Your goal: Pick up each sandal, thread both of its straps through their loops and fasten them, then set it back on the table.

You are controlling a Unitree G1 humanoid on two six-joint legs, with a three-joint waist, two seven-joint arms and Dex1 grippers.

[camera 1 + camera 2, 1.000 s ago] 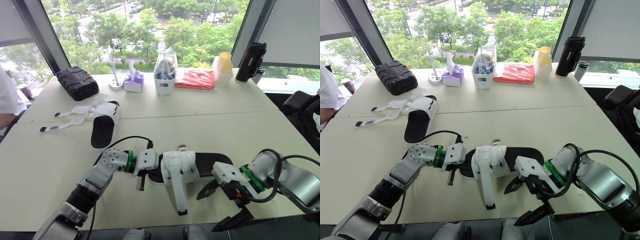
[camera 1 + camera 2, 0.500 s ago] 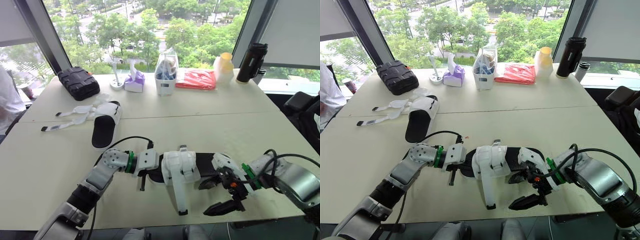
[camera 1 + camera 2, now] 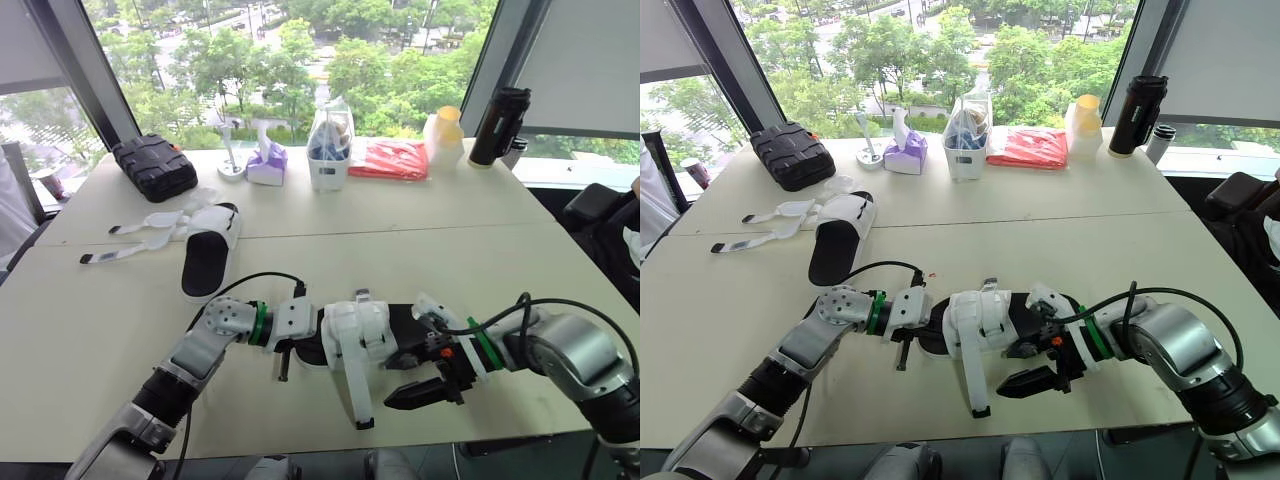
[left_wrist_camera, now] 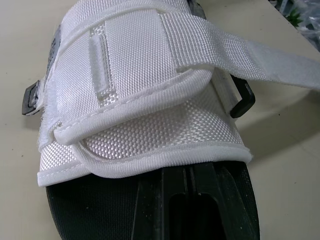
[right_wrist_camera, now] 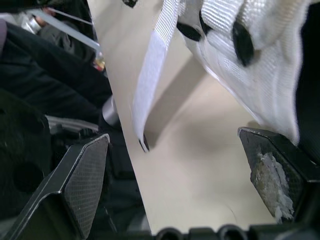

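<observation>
The near sandal (image 3: 362,335), black sole with a white upper, lies close to the table's front edge. My left gripper (image 3: 288,345) is shut on its toe end; in the left wrist view the black fingers (image 4: 172,207) sit together on the sole under the white upper (image 4: 140,100). One long white strap (image 3: 354,385) lies loose toward the front edge. My right gripper (image 3: 408,372) is open beside the heel, one finger by the sole and the other lower, with the strap (image 5: 152,75) ahead of it. The second sandal (image 3: 210,250) lies at the left with its straps (image 3: 135,243) spread out.
Along the back of the table stand a black case (image 3: 153,165), a purple tissue box (image 3: 267,162), a clear bag of items (image 3: 330,148), a red packet (image 3: 392,158), a yellow-capped bottle (image 3: 446,135) and a black flask (image 3: 500,124). A person's white sleeve (image 3: 8,215) shows at the far left.
My right gripper has shifted a little and turned beside the near sandal's heel, staying open. The left gripper and the sandal have not moved.
</observation>
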